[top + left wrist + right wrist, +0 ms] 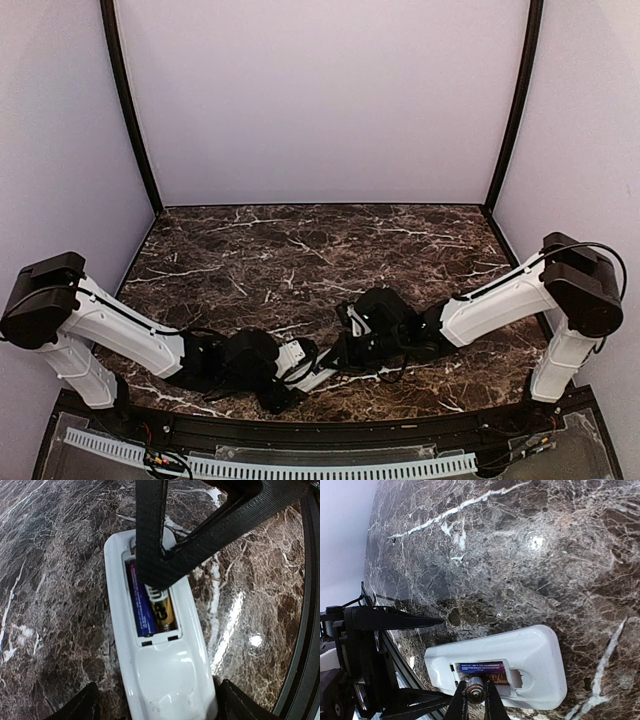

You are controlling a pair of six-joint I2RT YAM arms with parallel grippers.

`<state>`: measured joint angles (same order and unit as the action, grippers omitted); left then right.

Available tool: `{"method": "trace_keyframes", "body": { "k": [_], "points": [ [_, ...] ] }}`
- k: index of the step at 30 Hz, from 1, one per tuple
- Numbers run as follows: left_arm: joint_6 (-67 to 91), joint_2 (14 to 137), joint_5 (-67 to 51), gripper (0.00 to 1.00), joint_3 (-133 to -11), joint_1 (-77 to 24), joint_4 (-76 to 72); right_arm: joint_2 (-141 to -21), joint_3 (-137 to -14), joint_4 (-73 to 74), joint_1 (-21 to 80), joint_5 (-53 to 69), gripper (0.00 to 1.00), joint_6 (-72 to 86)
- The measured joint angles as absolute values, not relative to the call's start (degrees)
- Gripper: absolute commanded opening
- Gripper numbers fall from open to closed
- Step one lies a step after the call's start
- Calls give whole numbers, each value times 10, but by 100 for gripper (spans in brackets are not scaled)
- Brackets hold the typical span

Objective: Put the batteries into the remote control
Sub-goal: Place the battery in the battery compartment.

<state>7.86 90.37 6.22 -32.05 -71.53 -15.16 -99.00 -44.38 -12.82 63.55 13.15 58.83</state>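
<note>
The white remote control [165, 670] lies back up on the marble table, its battery bay open. A blue battery [140, 605] sits in one slot. My right gripper [476, 687] is shut on a gold-and-black battery [476, 695] and holds it over the other slot; the battery [162, 611] shows there in the left wrist view under the right gripper's black fingers [150, 530]. My left gripper [159, 690] is open and straddles the remote's plain end, with a gap on one side. In the top view the remote [303, 362] lies between both grippers near the front edge.
The dark marble table [320, 250] is walled by pale panels at the back and both sides. A black rail [300, 425] runs along the table's front edge just in front of the remote. No back cover is in view.
</note>
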Motion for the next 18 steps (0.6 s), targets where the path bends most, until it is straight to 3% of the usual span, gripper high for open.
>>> {"method": "trace_keyframes", "body": {
  "k": [4, 11, 18],
  "points": [
    [79, 915, 62, 73, -331, -715, -154, -992, -444, -133, 639, 127, 0, 593],
    [79, 919, 60, 70, -334, -715, -155, -988, -446, -122, 641, 117, 15, 590],
    [79, 919, 60, 71, -334, -715, -156, -974, -472, -49, 644, 99, 21, 569]
  ]
}}
